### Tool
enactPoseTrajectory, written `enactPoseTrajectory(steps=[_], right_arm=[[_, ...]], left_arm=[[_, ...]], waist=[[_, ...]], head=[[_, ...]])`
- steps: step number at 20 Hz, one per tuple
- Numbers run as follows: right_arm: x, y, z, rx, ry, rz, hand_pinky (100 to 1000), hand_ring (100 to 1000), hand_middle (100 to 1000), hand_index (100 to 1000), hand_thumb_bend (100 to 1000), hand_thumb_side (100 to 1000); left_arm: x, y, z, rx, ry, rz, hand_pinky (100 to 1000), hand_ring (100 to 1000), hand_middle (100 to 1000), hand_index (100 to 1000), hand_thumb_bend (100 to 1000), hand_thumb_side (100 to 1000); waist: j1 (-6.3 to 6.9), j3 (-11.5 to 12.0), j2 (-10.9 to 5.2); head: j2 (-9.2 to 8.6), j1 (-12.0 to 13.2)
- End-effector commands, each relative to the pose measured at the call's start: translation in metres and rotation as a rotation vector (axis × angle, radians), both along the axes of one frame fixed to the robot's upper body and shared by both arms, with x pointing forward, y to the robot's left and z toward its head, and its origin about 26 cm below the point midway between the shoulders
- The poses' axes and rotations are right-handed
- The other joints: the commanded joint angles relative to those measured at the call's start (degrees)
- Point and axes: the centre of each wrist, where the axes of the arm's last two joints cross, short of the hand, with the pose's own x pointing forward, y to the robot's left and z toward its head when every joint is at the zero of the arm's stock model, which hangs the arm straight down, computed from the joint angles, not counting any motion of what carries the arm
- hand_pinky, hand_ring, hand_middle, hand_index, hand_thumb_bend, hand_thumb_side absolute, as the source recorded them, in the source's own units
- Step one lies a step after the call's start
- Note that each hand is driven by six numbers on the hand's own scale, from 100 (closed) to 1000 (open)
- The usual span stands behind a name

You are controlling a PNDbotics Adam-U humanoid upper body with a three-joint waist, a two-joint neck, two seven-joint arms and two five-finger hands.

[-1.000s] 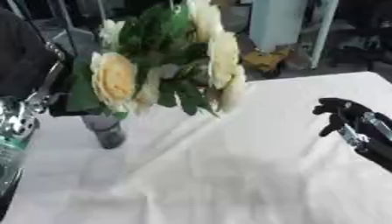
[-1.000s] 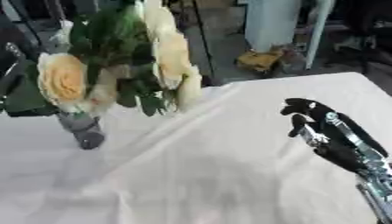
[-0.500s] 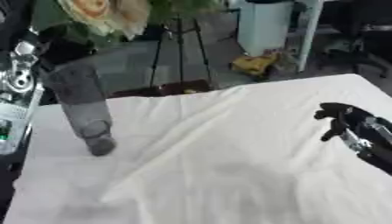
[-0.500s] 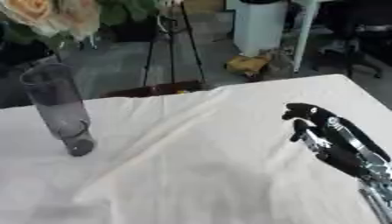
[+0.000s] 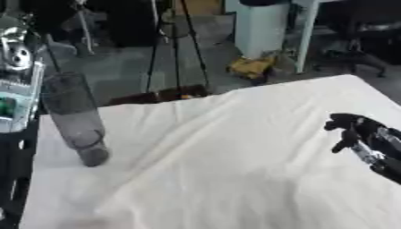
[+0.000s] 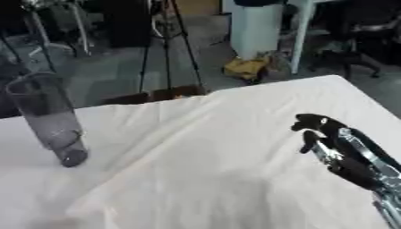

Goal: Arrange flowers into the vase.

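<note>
Comparing with a second ago, the cream rose bouquet that hung over the vase [image 6: 49,120] is gone from both views; the dark glass vase stands empty at the left of the cloth-covered surface [image 5: 235,170]. Judgement: no stems are placed yet. The right hand [image 6: 325,134] hovers at the right, its fingers [image 6: 307,121] curled on nothing. The left arm [image 5: 17,80] shows only as a silver segment at the left edge; its hand is out of view. The flowers' whereabouts cannot be told.
</note>
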Motion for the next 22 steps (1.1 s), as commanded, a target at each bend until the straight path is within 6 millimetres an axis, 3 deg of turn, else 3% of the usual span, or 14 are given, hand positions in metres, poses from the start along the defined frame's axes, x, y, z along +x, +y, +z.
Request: enactPoseTrajectory(steps=[1,2,12,22], right_arm=[[0.001,-0.002,0.011,-0.02,-0.025,0.007,573,905,731,900,122,642],[0.002,-0.002,0.011,-0.019,-0.024,0.007,573,905,731,900,124,649],[0.002,-0.001,0.012,-0.021,-0.027,0.015,573,905,731,900,129,647],[0.003,-0.001,0.012,-0.024,-0.023,0.017,572,905,730,900,132,646]], left_arm=[[-0.001,0.006,0.009,-0.072,-0.085,-0.017,100,100,100,100,688,629],[0.002,0.007,0.004,-0.102,-0.09,-0.022,100,100,100,100,754,644],[0.029,0.002,-0.037,-0.309,-0.135,-0.087,100,100,100,100,748,670],[0.037,0.001,-0.05,-0.444,-0.144,-0.144,100,100,100,100,733,682]], waist=[[0.56,-0.03,-1.37],[0.61,-0.12,-1.32],[0.72,-1.02,-0.85],[1.05,-0.93,-0.92]], head=[[-0.68,0.19],[-0.8,0.2],[-1.44,0.37],[-1.47,0.35]])
